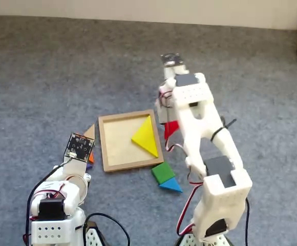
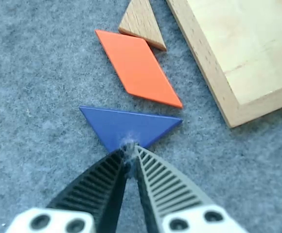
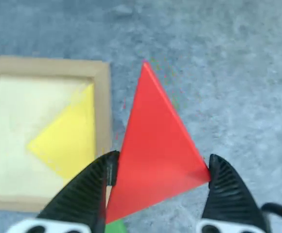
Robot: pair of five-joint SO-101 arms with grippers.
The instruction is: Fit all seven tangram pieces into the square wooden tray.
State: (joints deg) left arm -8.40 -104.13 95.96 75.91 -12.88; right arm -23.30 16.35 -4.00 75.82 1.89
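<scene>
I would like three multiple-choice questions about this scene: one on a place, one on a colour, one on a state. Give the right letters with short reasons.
1. Where is the yellow triangle?
A. inside the tray
B. on a shelf
C. in a person's hand

2. What colour is the piece held by the right gripper?
A. green
B. red
C. orange

3. How is the orange piece placed?
A. standing on its edge
B. stacked on another piece
C. lying flat on the carpet

Answers: 1 A, it lies within the tray's rim. 2 B, a red triangle sits between the fingers. 3 C, its whole face rests on the carpet, outside the tray.
</scene>
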